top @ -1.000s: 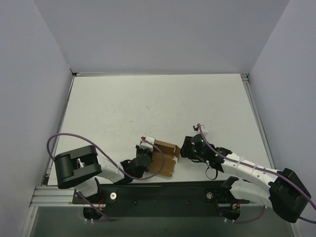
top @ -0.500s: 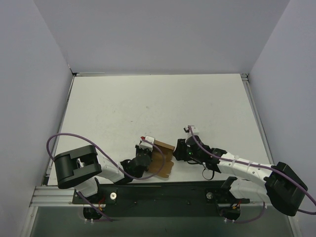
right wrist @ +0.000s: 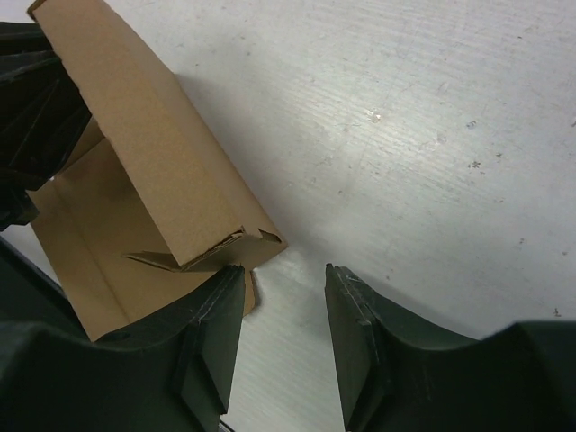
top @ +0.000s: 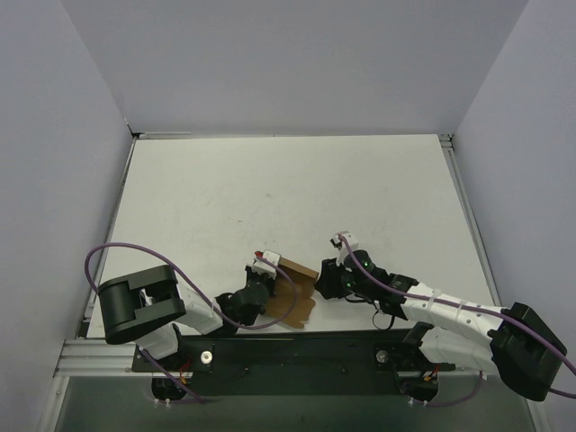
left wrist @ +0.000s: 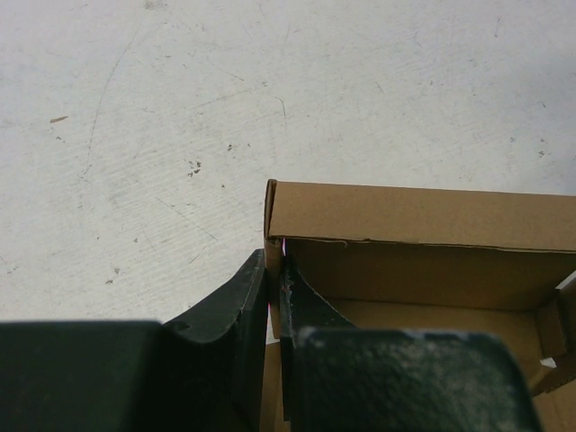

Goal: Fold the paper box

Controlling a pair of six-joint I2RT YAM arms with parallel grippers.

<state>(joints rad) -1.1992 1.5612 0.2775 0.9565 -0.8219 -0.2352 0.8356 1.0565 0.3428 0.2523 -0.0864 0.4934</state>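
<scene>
The paper box (top: 298, 290) is brown cardboard, partly folded, lying near the table's front edge between the two arms. My left gripper (top: 267, 273) is shut on the box's left wall; in the left wrist view its jaws (left wrist: 274, 270) pinch that thin wall (left wrist: 273, 216), with the raised back wall (left wrist: 423, 216) beyond. My right gripper (top: 326, 277) is open at the box's right end. In the right wrist view (right wrist: 283, 270) the left fingertip (right wrist: 229, 288) touches the box's folded corner (right wrist: 180, 180), and the right one stands over bare table.
The white table top (top: 288, 198) is ringed by grey walls. A black base rail (top: 297, 346) runs along the near edge just in front of the box. Purple cables loop off both arms.
My right gripper has moved left from a gap beside the box until it reaches the box's right end. The box's right wall has been pushed in a little. The left gripper keeps its hold.
</scene>
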